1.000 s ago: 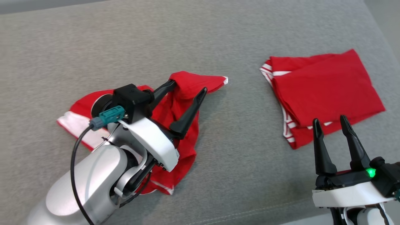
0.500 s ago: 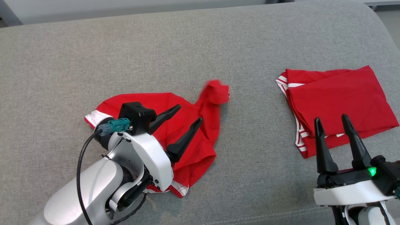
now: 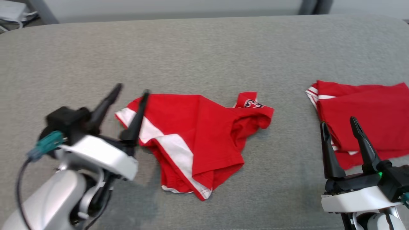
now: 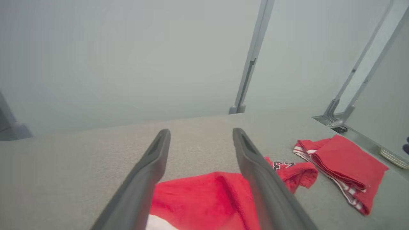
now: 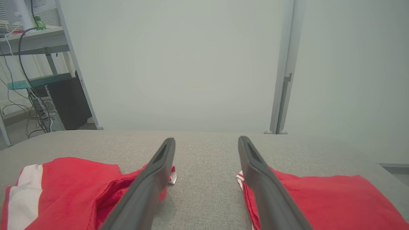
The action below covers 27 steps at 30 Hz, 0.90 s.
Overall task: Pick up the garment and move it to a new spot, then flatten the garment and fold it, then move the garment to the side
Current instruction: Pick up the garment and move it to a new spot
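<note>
The garment [image 3: 204, 137] is a crumpled red shirt with white stripes, lying loose in the middle of the grey surface [image 3: 204, 51]. My left gripper [image 3: 132, 90] hovers open at the shirt's left edge, its right finger over the white-striped corner, with nothing between the fingers. In the left wrist view the left gripper [image 4: 201, 131] stands open above the garment [image 4: 207, 198]. My right gripper [image 3: 338, 122] is open at the lower right, empty. The right wrist view shows the right gripper [image 5: 207, 140] with the garment [image 5: 70, 188] to its left.
A second red garment [image 3: 367, 118], folded, lies at the right, just beyond my right fingers; it also appears as the folded garment [image 4: 342, 163] and folded garment [image 5: 319, 198]. Past the surface's far edge stand a shelf with cables [image 5: 28, 64] and a metal post [image 5: 282, 73].
My left gripper let go of a raised fold of the garment and drew back to the left; the cloth dropped and lies spread. The head camera tilted up. The right arm moved slightly.
</note>
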Available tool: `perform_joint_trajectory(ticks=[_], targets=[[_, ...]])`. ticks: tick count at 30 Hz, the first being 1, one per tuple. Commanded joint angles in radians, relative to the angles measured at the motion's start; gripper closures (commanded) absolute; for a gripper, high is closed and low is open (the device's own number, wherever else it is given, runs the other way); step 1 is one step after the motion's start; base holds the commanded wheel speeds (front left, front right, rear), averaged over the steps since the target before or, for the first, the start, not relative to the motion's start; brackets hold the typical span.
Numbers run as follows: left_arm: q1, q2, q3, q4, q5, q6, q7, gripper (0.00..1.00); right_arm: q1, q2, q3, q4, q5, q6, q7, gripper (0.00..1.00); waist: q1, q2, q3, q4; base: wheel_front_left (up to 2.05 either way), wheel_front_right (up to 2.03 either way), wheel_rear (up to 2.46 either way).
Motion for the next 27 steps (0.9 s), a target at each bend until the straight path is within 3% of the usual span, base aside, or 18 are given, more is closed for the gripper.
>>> perform_joint_trajectory(ticks=[1,5,10,27], targets=[[0.01,0.054,0.077,-0.036,0.009,0.031,-0.034,0.0,-0.024,-0.01,0.022,-0.041,-0.023,0.0,0.009,0.0,0.0,0.0,-0.017,0.041,0.0,0.0,0.0],[0.106,0.105,0.162,-0.063,-0.006,0.101,-0.102,0.0,-0.021,-0.01,0.032,-0.053,-0.053,0.0,0.035,0.0,0.0,0.0,-0.034,0.088,0.0,0.0,0.0],[0.23,0.146,0.242,-0.079,-0.039,0.151,-0.156,0.0,0.007,-0.01,0.059,-0.051,-0.073,0.0,0.054,0.0,0.0,0.0,-0.053,0.122,0.0,0.0,0.0],[0.427,0.153,0.288,-0.124,-0.06,0.195,-0.189,0.0,0.143,-0.01,0.103,-0.056,-0.027,0.0,0.064,0.0,0.0,0.0,-0.128,0.101,0.0,0.0,0.0]])
